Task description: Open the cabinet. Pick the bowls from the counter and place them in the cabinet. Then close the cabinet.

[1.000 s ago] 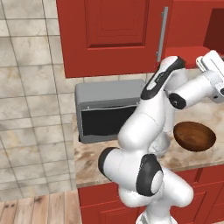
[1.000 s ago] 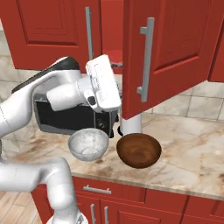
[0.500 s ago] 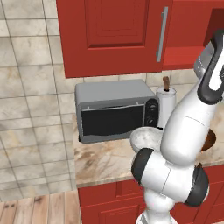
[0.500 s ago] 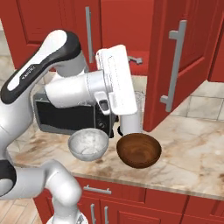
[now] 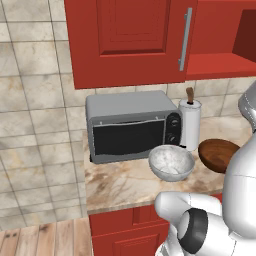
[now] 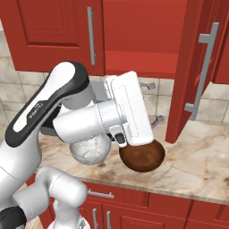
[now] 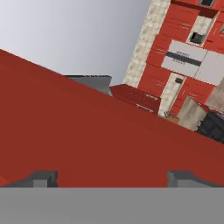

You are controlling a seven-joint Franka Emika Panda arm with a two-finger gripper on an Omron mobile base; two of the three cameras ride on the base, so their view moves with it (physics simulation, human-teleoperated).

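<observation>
Compared with a moment before, the right door (image 6: 197,71) of the cabinet (image 5: 150,35) now stands wide open, and the arm has swung lower over the table (image 6: 197,165). The claw (image 7: 111,177) is released and empty, its tips spread wide before a red surface. Both bowls sit empty on the table below the arm: the grey one (image 5: 171,162) and the brown one (image 6: 142,157), near each other beside the microwave (image 5: 131,125).
</observation>
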